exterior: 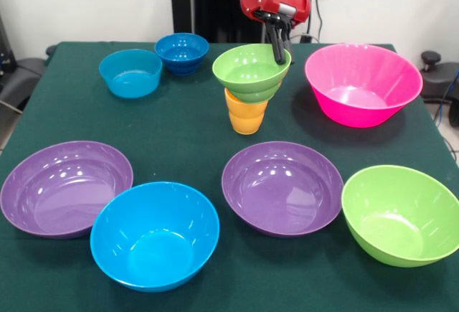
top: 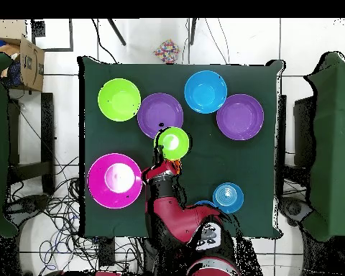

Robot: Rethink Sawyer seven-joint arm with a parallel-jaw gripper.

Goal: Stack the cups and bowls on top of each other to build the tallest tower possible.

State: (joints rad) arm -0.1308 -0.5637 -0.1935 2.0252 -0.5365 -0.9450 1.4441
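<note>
The small green bowl (exterior: 251,70) is held just over the orange cup (exterior: 245,116), tilted a little, and the cup alone makes the tower so far. It stands near the middle of the table (exterior: 193,122), just beside the pink bowl (exterior: 362,82). The gripper (exterior: 280,52) reaches down onto the green bowl's rim on the pink bowl's side, one finger inside and the other out, pinching the thin wall.

The bowl looks like glossy hard plastic: probably light, stiff and slippery, so a rim pinch seems the sensible hold, but it may swing or slide in the fingers. The narrow cup beneath is likely to tip if pushed sideways.

Farther from the pink bowl, beyond the tower, stand the dark blue bowl (exterior: 181,52) and the light blue bowl (exterior: 131,72). On the other side of the tower lie two purple bowls (exterior: 282,185), a large blue bowl (exterior: 154,234) and a large green bowl (exterior: 401,214).
</note>
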